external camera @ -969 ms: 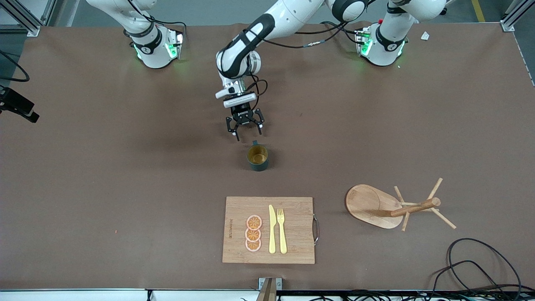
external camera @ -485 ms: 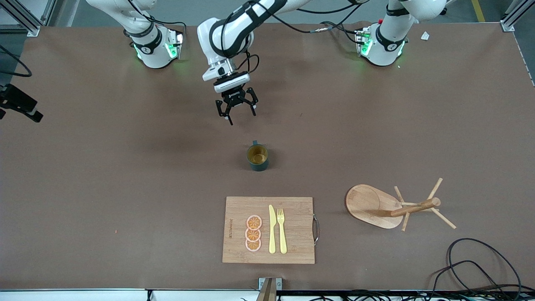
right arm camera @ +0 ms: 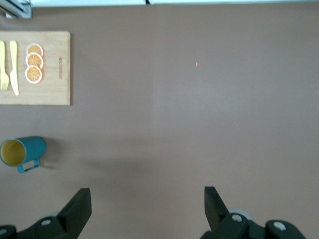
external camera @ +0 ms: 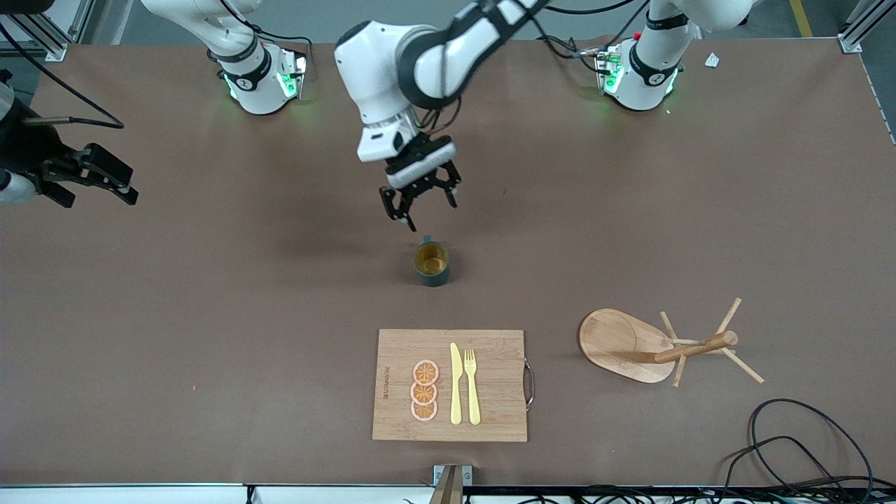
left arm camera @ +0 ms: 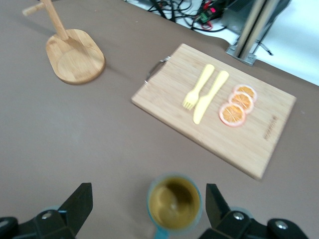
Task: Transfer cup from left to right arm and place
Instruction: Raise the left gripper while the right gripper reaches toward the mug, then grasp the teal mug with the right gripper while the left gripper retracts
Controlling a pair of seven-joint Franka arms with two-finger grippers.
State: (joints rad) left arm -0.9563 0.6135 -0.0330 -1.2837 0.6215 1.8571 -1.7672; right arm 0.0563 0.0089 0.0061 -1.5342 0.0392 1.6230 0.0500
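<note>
Pickup was the step in hand: my left gripper [external camera: 420, 207] rose wide open and empty, high behind the cup [external camera: 432, 264] standing mid-frame on the tabletop [external camera: 210, 315], leaving it for the other gripper, while my right gripper [external camera: 94, 175], open and empty, waited at frame's edge.

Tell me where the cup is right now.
The cup stands upright on the bare table near its middle, farther from the front camera than the cutting board, with the open left gripper well up and behind it.
</note>
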